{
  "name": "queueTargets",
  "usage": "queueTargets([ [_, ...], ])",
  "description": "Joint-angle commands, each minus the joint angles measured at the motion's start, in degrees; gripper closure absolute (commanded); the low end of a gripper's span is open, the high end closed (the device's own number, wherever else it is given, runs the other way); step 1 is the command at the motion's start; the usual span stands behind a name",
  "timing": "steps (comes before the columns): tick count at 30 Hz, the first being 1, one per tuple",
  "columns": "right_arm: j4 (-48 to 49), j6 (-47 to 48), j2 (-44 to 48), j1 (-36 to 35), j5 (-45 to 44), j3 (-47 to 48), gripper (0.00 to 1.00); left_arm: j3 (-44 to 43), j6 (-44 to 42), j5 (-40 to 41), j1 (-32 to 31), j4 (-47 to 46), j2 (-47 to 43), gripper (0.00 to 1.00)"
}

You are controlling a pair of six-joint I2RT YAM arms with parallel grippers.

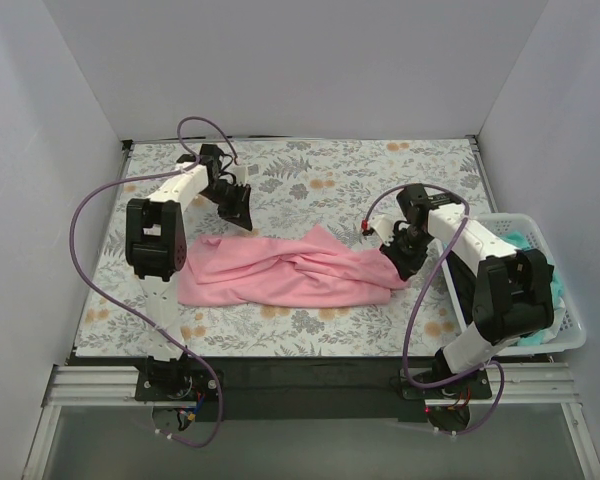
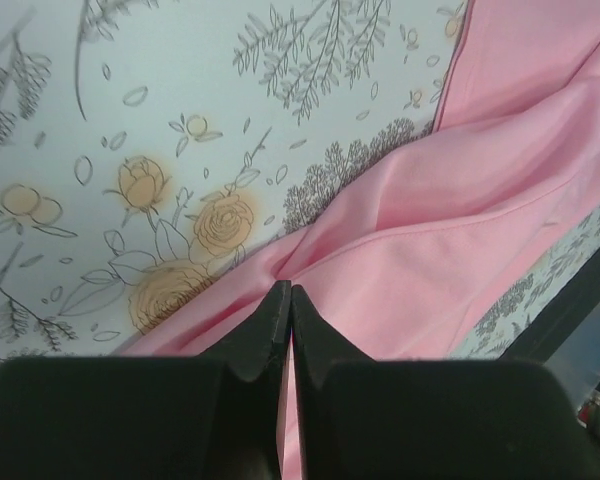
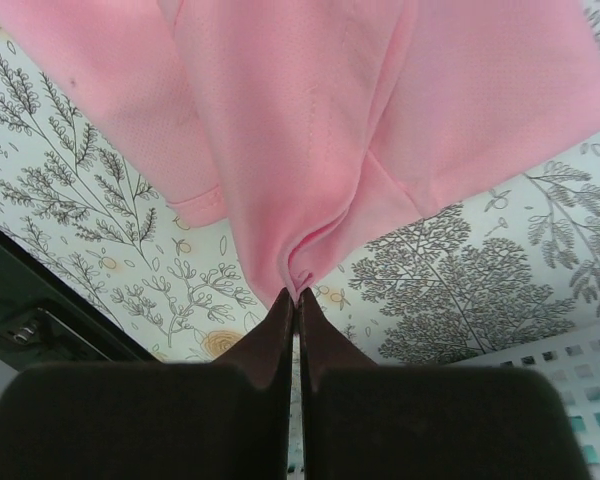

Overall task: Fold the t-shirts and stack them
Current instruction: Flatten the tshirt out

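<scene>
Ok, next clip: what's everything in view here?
shirt: one, pink, crumpled mid-sheet
cloth: mint-green, in the basket, count unclear
sheet: one, grey-and-orange floral, covering the table
basket: one, white lattice, right edge
left arm, right arm: white-and-black, bases at the near edge
left fingers: black, shut, empty, just above the shirt's edge
right fingers: black, shut on a pinch of the shirt
</scene>
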State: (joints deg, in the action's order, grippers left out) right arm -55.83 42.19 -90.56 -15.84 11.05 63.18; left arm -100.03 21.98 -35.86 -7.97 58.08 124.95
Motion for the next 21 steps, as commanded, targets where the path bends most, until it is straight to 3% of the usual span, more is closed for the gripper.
queueTargets([
  [1, -0.9, -0.8, -1.5, -0.1, 0.4, 5.8, 0.99, -4.1, 1.9, -1.8, 0.9, -4.7, -4.9, 1.0],
  [5, -1.0, -1.5, -2.6, 1.0, -0.1, 12.9, 0.99, -8.3, 0.4, -2.1, 2.4, -5.4, -8.2, 1.0],
  [9, -1.3, -0.7, -1.8, 1.5, -0.2, 16.0, 0.99, -4.4, -2.7, -0.3, 2.6, -5.0, -12.2, 1.0],
  [10, -1.5, -0.4, -1.6, 1.5, 0.0, 15.2, 0.99, -3.5, -2.6, 0.3, 2.5, -4.7, -12.2, 0.94],
  [11, -1.6, -0.4, -1.5, 1.5, 0.1, 14.6, 0.99, -2.3, -1.4, 0.7, 2.4, -4.6, -11.4, 0.81],
  [12, -1.7, -0.3, -1.3, 1.4, 0.3, 13.8, 0.99, -1.9, -0.7, 1.7, 2.3, -4.0, -11.0, 0.56],
  [13, -1.8, -0.1, -1.2, 1.4, 0.3, 12.2, 0.99, -1.6, 0.2, 2.7, 2.1, -3.9, -10.3, 0.45],
  [16, -1.8, 0.1, -0.4, 1.4, 0.4, 10.1, 0.99, -0.2, 2.2, 4.3, 1.3, -3.8, -8.5, 0.29],
  [21, -1.8, 0.2, 0.7, 1.4, 0.6, 8.2, 0.99, 3.5, 3.3, 8.9, 0.1, -3.2, -7.1, 0.28],
])
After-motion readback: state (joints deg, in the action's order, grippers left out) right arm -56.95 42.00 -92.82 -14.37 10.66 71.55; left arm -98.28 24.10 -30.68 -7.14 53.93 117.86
